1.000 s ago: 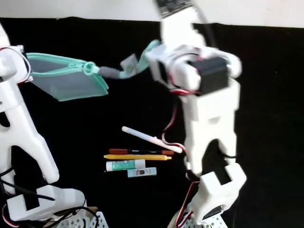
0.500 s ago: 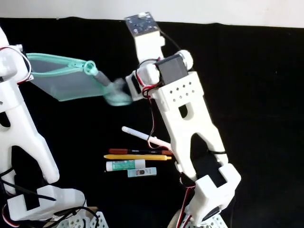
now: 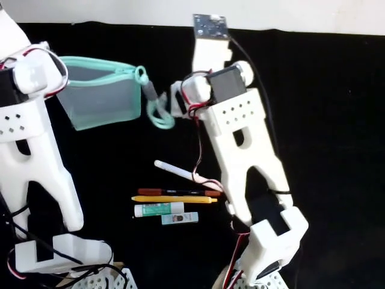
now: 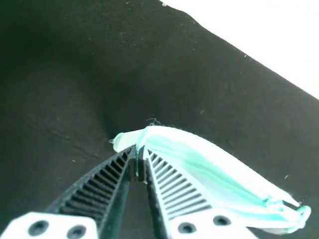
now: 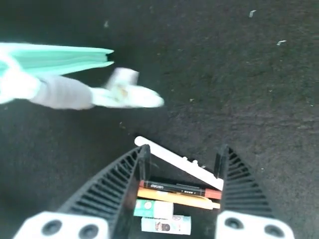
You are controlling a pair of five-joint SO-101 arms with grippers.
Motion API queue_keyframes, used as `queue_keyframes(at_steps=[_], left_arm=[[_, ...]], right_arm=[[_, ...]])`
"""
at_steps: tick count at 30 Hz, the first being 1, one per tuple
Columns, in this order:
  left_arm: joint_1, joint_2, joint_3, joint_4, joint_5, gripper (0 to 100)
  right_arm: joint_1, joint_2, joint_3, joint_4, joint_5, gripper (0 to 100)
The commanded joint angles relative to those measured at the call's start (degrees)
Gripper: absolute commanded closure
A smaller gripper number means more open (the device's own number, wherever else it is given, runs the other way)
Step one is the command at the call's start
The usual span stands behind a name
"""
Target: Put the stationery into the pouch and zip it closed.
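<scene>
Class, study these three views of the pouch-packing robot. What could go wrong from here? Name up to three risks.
1. The left gripper pinches only an end of the mint-green mesh pouch; it may slip or swing when loaded.
2. The red-brown pen, yellow pencil, white-and-green tube and small white block lie packed together; the open right gripper might grab two.
3. The pouch's loose green pull strap could be hard to catch for zipping.

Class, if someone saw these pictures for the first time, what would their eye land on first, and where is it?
The mint-green pouch stands out at the far left, clamped at one end by the left gripper. Next comes the stationery, lying in a tidy cluster on the black table near the front. The open right gripper is beside the pouch's zip end.
</scene>
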Motion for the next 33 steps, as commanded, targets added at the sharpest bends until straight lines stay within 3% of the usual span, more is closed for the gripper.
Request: queue_keyframes(at_steps=[1,11,20,28,33], left_arm=[[2.0,-0.5,-1.5,-0.2,1.8,99],[2.0,-0.6,-10.2,5.6,7.1,99],[2.1,-3.0,-10.3,5.9,9.9,99],[1.7,-3.3,0.5,5.5,9.4,99],[1.7,-3.3,4.4,5.5,4.4,99]], right_arm=[[1.7,-0.3,0.0,-0.1,-0.6,78.2],[2.1,-0.3,0.0,0.0,-0.6,78.2],[2.1,-0.3,0.0,0.0,-0.6,78.2],[2.2,-0.3,0.0,0.0,-0.6,78.2],[3.4,-0.3,0.0,0.0,-0.6,78.2]])
